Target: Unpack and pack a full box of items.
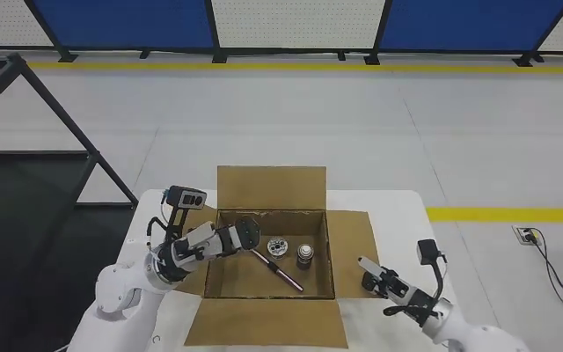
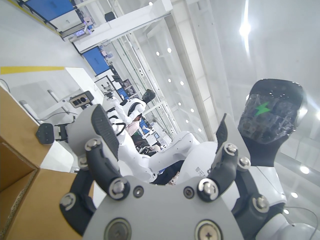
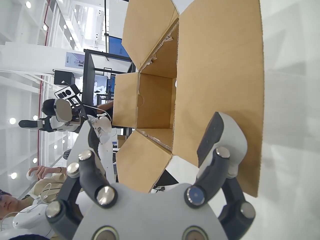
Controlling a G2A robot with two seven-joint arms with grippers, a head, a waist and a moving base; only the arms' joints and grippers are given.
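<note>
Bright, even light falls from rows of round ceiling lamps (image 2: 245, 29), the strongest flaring into a long streak of glare in the left wrist view, while the box (image 1: 271, 187) holds soft shade along its inner walls and both wrist views bend straight lines near their edges.

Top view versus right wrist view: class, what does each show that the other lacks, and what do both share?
Top view: a dark rod, a round part and a small bottle on the floor of the cardboard box. Right wrist view: the dark pads of the right gripper, spread open. Both: the box with flaps open, the right gripper beside it.
</note>
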